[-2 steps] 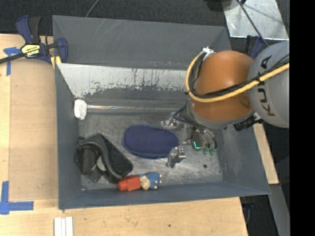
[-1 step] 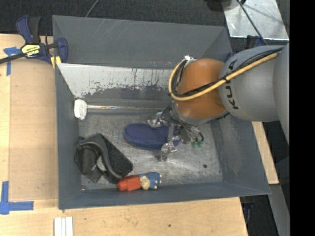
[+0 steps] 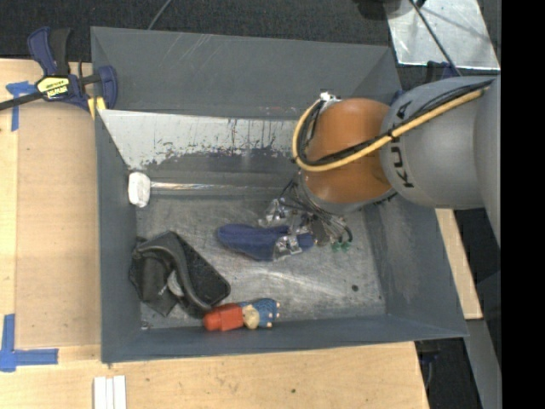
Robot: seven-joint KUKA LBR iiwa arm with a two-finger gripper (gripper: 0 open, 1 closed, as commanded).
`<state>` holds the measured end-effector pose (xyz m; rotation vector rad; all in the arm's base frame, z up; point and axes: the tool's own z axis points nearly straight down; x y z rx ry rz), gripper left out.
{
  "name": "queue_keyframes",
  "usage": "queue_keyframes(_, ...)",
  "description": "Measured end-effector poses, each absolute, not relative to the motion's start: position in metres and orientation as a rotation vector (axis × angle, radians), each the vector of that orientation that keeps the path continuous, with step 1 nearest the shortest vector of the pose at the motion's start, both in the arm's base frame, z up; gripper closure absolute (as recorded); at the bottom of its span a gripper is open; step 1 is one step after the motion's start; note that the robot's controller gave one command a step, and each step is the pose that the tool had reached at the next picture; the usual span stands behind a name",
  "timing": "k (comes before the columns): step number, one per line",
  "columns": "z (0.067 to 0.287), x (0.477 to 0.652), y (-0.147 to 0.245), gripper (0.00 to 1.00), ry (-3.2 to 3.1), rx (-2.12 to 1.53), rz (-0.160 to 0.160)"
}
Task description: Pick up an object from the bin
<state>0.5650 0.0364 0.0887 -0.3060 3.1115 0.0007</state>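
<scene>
The arm (image 3: 443,143) enters from the right, its orange cover (image 3: 345,156) above the gripper (image 3: 292,231). The gripper sits low at the right end of a dark blue, soft, elongated cloth item (image 3: 243,239) lying mid-bin. The cover hides the gripper's upper part, and whether it is open or closed cannot be determined. A black folded pouch (image 3: 174,273) lies at lower left of the grey metal bin (image 3: 119,313).

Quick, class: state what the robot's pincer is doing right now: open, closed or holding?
Pincer: cannot be told; it sits at the right end of the blue soft thing in the bin.
</scene>
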Motion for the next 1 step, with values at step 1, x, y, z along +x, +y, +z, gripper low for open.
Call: queue_keyframes(1,0.2297,0.5840,0.0340,1.00,3.116,-0.285,-0.001)
